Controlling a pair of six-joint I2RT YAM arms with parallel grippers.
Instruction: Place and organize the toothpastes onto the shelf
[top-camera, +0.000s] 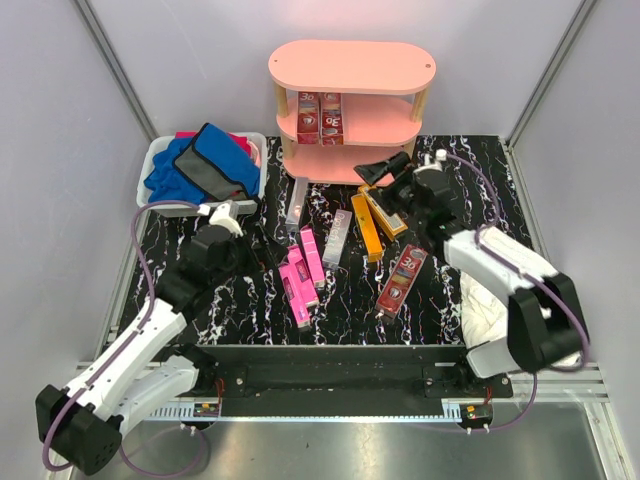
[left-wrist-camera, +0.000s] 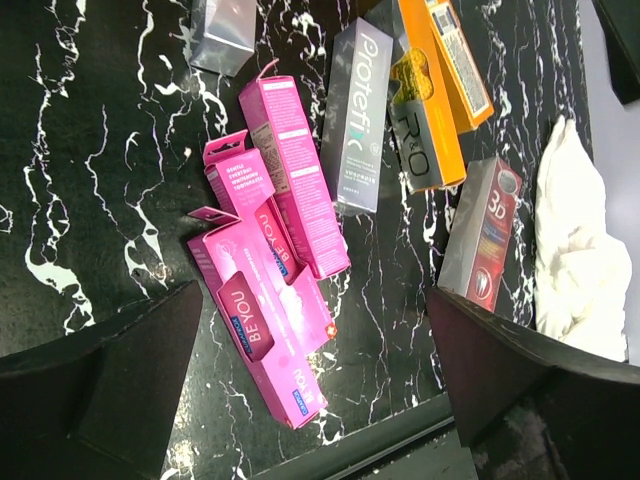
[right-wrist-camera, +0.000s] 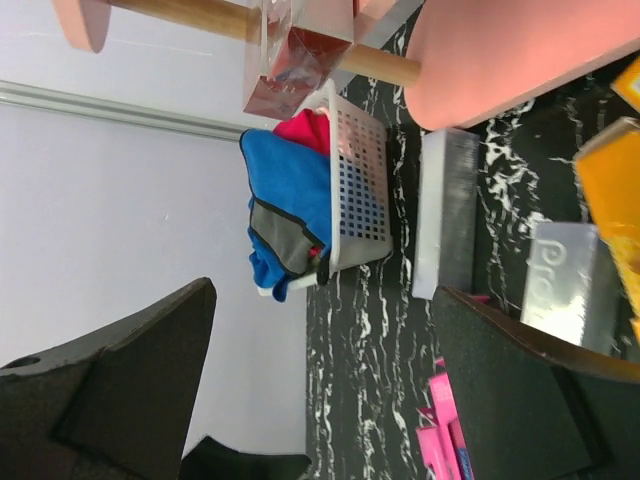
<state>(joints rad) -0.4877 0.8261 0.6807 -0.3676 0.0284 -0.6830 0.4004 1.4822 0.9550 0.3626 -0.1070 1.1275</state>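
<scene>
The left gripper has its fingers spread wide and grasps nothing; it hangs above the boxes and touches none. Between the two fingers lies a heap of bright pink toothpaste boxes, some overlapping. Beyond them lie a silver-grey Protefix box and orange boxes. A dark red 3D box lies just beside one fingertip, and past it is a white cloth.

The right gripper is also wide apart and empty, in the air near the foot of the salmon-pink shelf. Ahead of its fingers, a plain silver-grey box lies by the bottom tier. On the middle tier, two dark red boxes stand upright side by side.

The table is black with white veins. A white plastic bin holding blue cloths stands beside the shelf. Pale grey walls close the space.
</scene>
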